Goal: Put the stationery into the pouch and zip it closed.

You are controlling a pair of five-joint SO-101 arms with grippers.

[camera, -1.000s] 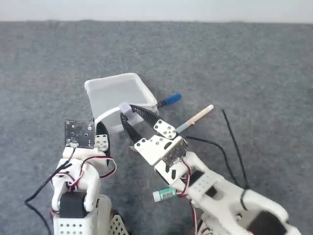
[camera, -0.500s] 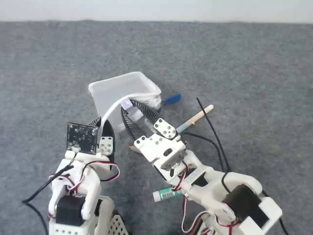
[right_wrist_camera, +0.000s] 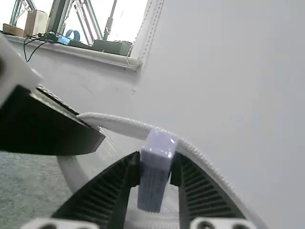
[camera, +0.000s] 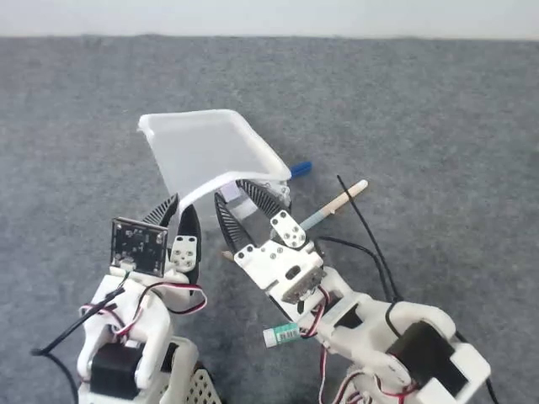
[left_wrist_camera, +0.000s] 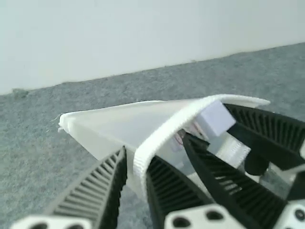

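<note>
Pouch (camera: 206, 156), one, gripped by left hand (camera: 181, 210); three stationery pieces (camera: 296, 169) (camera: 337, 204) (camera: 282, 334) outside.

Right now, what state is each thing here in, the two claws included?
left gripper: shut on the pouch's zip edge.
right gripper: part open, a small pale block between its fingers.
pouch: held up off the table, tilted; zip open or closed, cannot tell.
zip pull: not between the fingers.
blue pen: on the table, partly behind the pouch.
pencil: on the table, outside the pouch.
green-labelled tube: on the table.

Blue pen (camera: 300, 168) partly behind pouch (camera: 206, 151)
</note>
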